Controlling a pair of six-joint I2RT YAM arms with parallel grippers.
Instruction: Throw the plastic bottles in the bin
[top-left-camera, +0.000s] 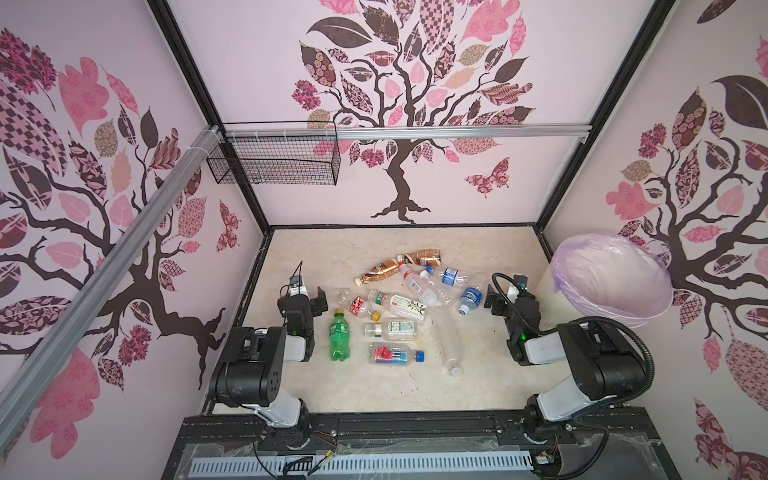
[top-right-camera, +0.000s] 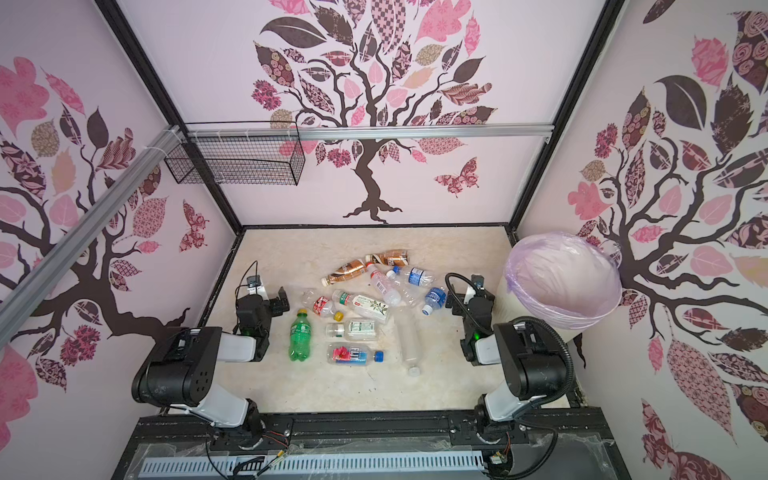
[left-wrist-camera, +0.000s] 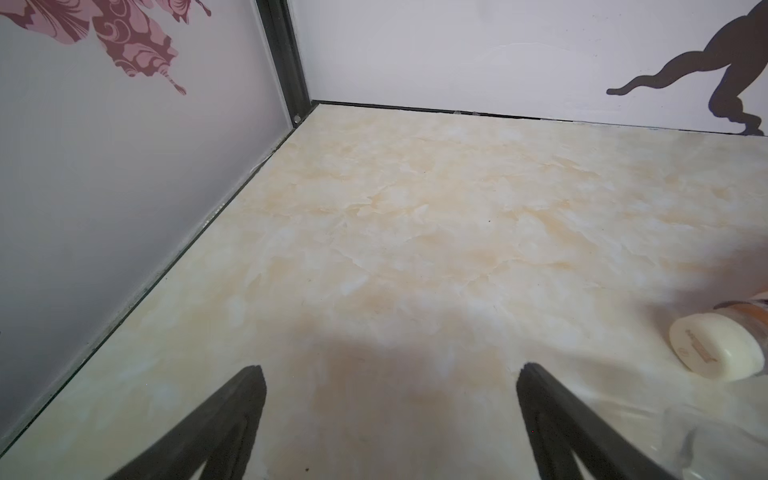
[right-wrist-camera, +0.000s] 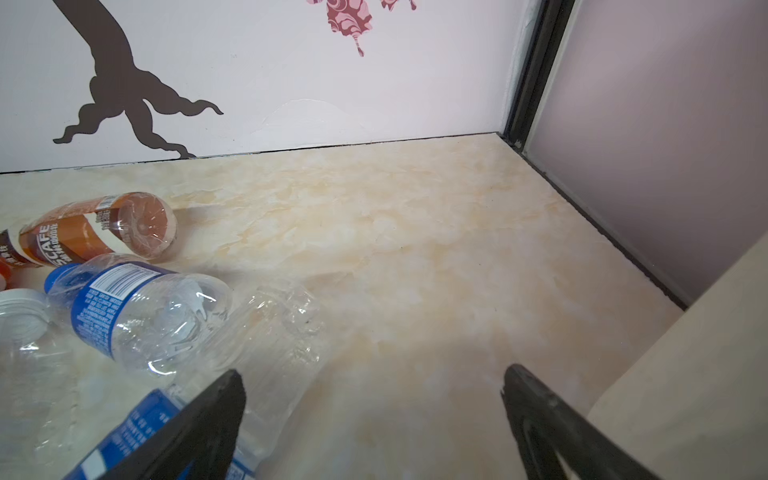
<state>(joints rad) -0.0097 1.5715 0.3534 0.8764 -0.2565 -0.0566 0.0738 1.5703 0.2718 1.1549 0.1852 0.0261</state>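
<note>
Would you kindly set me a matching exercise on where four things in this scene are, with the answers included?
Things:
1. green bottle
2. bin
3. wire mesh basket
4. brown-gold bottles

Places:
A. hung on the rail across the back wall
B. farthest back among the plastic bottles
C. standing at the right edge of the table
D. lying at the left edge of the heap, yellow cap toward the back

Pairs: 1-D, 2-C, 3-A, 4-B.
</note>
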